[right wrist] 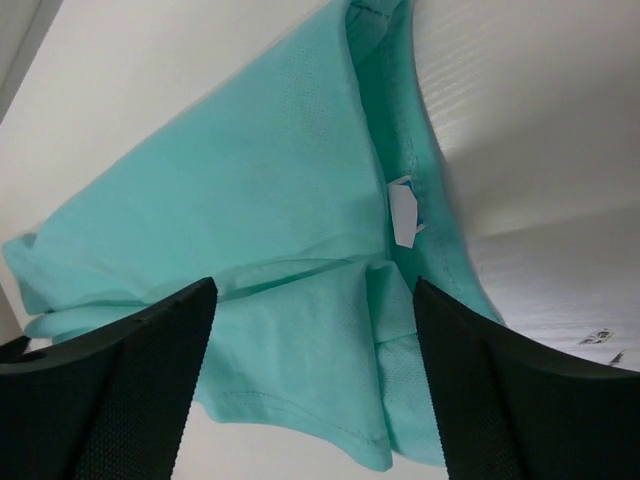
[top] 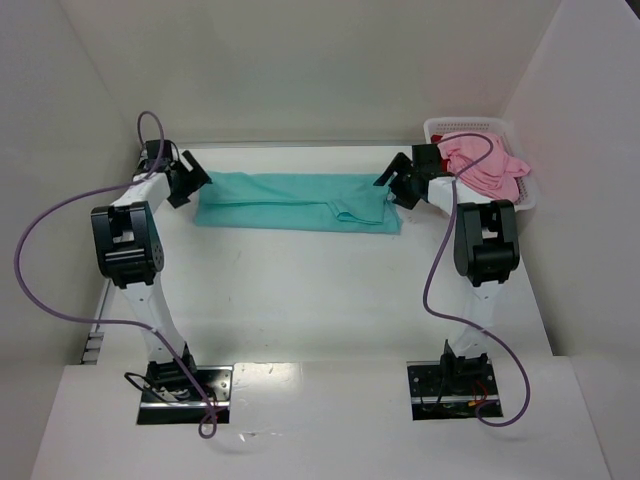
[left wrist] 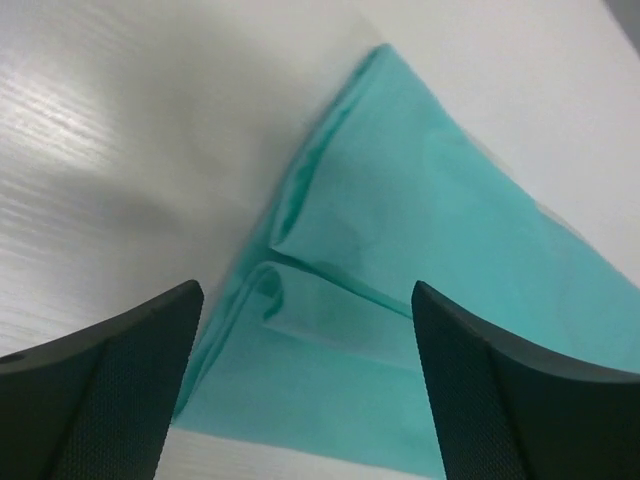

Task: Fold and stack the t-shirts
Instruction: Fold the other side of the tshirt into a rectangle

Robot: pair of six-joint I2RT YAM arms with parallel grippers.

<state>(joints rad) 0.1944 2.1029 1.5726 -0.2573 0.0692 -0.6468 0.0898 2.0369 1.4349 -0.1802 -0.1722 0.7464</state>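
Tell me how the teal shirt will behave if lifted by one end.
The teal shirt would likely droop and unfold: its layers lie loose, with soft curled folds. Probably light, being thin cloth.

You get bright, even overhead light from the top camera, with a glare patch on the desk at its near edge. Up close, the dark claw fingers blur along the bottom edge, and the teal shirt weave is hard to see.
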